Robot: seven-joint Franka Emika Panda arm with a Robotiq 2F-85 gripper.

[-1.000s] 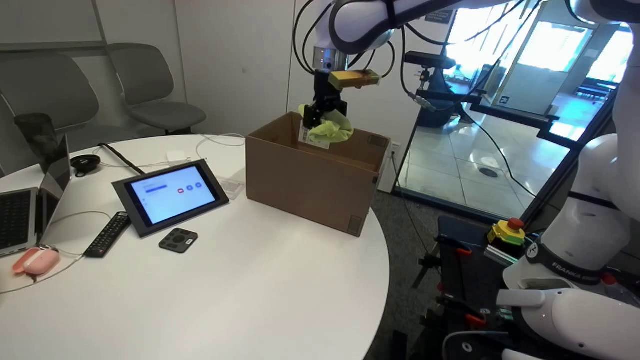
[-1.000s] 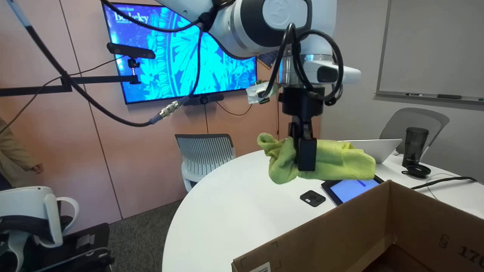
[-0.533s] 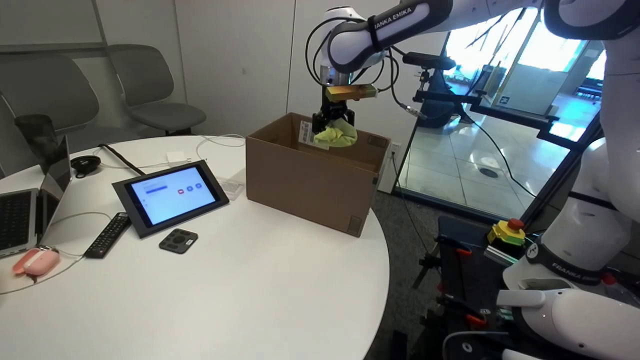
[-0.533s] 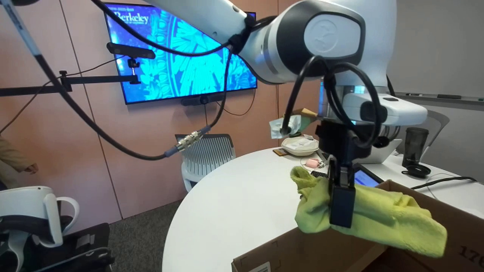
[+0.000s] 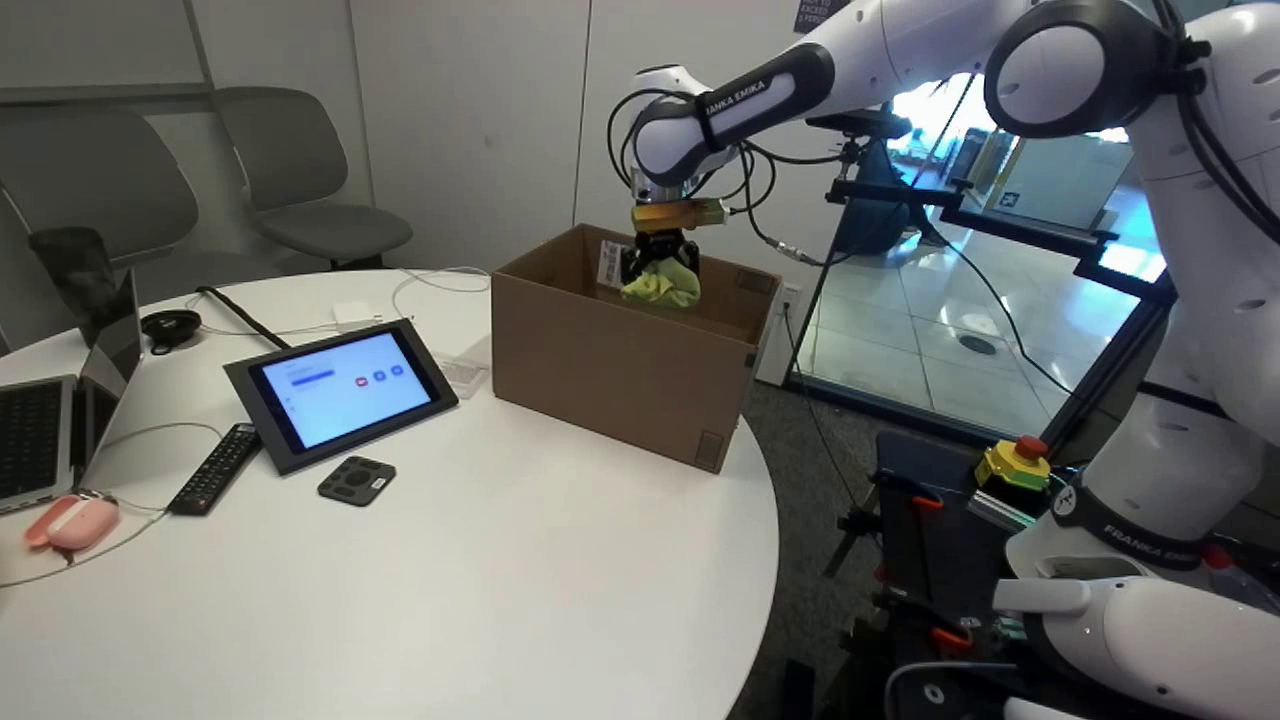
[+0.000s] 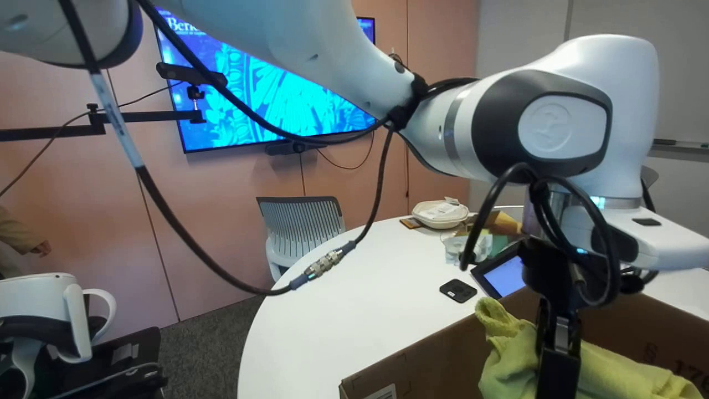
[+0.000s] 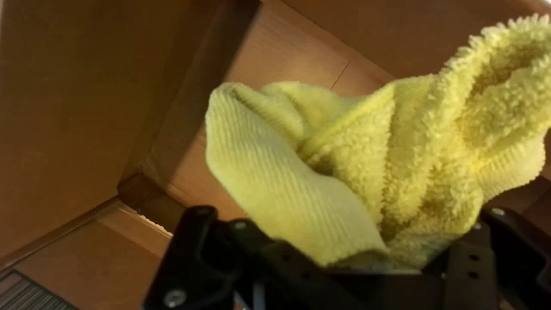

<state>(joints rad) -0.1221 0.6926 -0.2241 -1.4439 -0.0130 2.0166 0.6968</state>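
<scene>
My gripper [image 5: 660, 262] is shut on a crumpled yellow-green cloth [image 5: 662, 285]. It points down within the open top of a brown cardboard box [image 5: 620, 370]. In an exterior view the gripper [image 6: 559, 354] has the cloth [image 6: 509, 360] bunched on both sides of its finger, in front of the box's inner wall [image 6: 432, 363]. In the wrist view the cloth [image 7: 310, 202] hangs over the box's floor [image 7: 284, 56], and the fingertips are hidden by the cloth. The cloth's lower end is cut off or hidden by the box wall in the exterior views.
The box stands near the edge of a round white table [image 5: 480, 590]. Beside it are a tablet [image 5: 345, 390], a black puck-like remote [image 5: 357, 481], a long remote [image 5: 215, 470], a laptop [image 5: 70, 400] and a pink case [image 5: 75, 522]. A cable [image 6: 221, 271] hangs from the arm.
My gripper has moved down with the cloth, from above the box's rim into its opening. It also came closer in an exterior view. The cloth stays held; the box has not moved.
</scene>
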